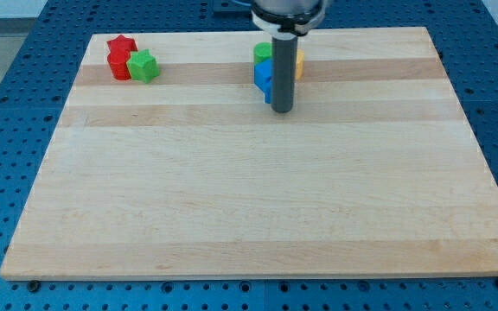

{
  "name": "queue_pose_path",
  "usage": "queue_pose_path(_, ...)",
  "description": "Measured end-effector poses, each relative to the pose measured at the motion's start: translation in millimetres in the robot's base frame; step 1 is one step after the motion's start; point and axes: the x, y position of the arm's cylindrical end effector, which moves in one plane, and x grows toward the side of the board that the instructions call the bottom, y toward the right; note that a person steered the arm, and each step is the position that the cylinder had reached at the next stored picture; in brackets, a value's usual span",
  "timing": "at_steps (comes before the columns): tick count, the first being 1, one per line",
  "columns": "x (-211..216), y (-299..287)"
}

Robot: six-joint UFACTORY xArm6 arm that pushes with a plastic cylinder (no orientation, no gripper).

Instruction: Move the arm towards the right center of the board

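My tip [282, 110] is resting on the wooden board [249, 199], touching the blue block [263, 76] at its 11 o'clock; it is carrying no jaws, holding nothing.

Pale wooden board [258, 199] showing light grain bands, lying on a blue perforated table [7, 130]. Red star block [121, 46], second red block [119, 67], green star block [143, 66]. Dark grey rod, my tip [282, 111], overlapping blue block [264, 76], green block [263, 53], yellow block [299, 62].

A pale wooden board [258, 199] lies on a blue (perforated) table [7, 112].
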Motion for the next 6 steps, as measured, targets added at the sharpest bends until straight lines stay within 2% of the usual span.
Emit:
queue_pose_path(3, 0.0, 82.2)
queue_pose_path(6, 0.1, 119.1)
